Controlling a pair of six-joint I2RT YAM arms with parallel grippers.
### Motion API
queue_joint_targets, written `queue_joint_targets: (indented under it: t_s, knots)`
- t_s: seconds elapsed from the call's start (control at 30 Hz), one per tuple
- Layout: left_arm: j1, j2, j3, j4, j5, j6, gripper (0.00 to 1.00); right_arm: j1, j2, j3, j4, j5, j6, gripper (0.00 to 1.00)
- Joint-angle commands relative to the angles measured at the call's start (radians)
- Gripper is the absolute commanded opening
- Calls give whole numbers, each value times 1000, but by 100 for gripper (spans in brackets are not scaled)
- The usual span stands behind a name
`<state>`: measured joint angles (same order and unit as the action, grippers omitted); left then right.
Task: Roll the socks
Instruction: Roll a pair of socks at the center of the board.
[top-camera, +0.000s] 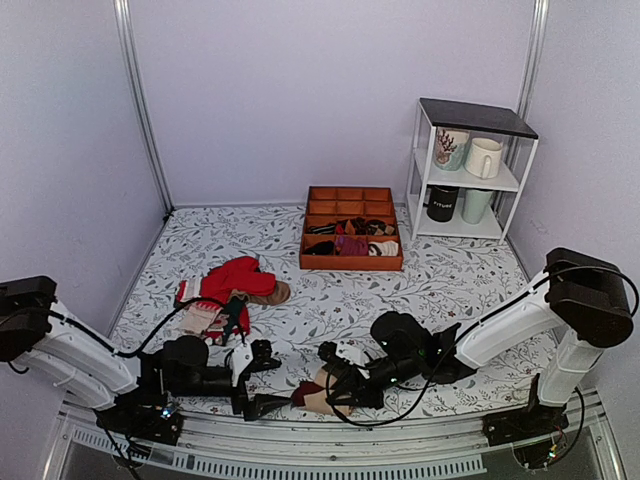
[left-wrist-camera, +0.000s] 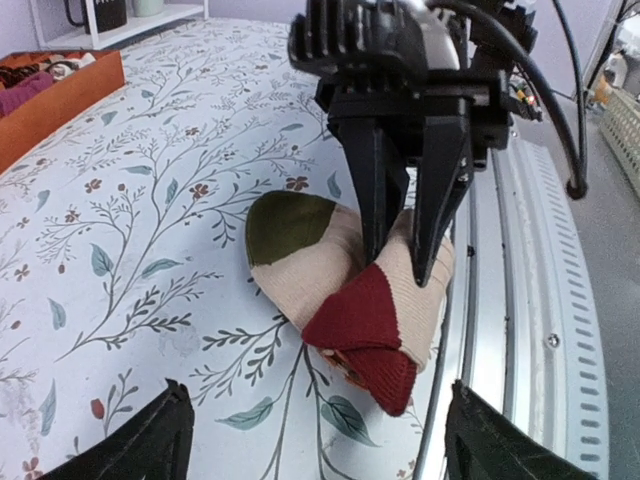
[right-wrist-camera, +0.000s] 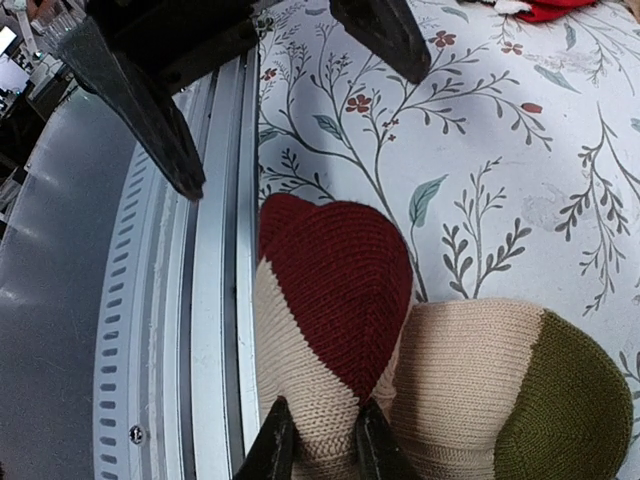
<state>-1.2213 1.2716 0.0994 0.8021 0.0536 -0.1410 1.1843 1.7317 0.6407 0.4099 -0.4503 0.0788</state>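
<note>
1. In the top view, we are seeing the socks (top-camera: 318, 398), a folded beige ribbed knit pair with an olive-green toe and a dark maroon cuff. They are lying at the near edge of the floral-printed desk (top-camera: 450, 280), between the two arms. The black right jaws are clamping the bundle, and the black left jaws are standing apart just beside its cuff end.
2. In the left wrist view, we are looking along the long axis of the socks (left-wrist-camera: 320, 275). The maroon cuff is nearest the left jaws and the olive toe is lying farther off to the left. The right jaws are pinching the beige fold from above, while the left jaws are gaping wide on nothing.
3. In the right wrist view, the right jaws are pressing together on beige fabric. The cuff is pointing at the open left jaws, and the bundle's edge is overlapping the grey metal rail (right-wrist-camera: 215, 250).
4. We are judging the left arm nearer the cuff, so a grip there is calling for a straight advance. Beyond are lying bright red socks (top-camera: 240, 278), an orange divided tray (top-camera: 350, 265), a white shelf of mugs (top-camera: 475, 117) and pale lilac walls.
</note>
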Motion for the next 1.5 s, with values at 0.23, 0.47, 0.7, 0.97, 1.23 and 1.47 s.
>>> queue_joint_targets:
  t_s: [0.23,0.47,0.7,0.97,1.23,1.47]
  knots:
    - [-10,311,39,398,106,114,86,-15,62,-37,-139,-24,7,16]
    - [-18,345,110,291,152,161,86,-21,80,-33,-139,-42,6,16]
    - [-18,425,132,272,193,149,78,-33,96,-23,-141,-53,3,16]
    - [-19,478,146,276,191,145,77,-45,98,-18,-156,-66,-9,16]
    - [-19,522,198,264,216,152,71,-51,104,-18,-167,-74,-16,16]
    - [-20,537,218,242,253,156,39,-56,111,-9,-174,-81,-22,16]
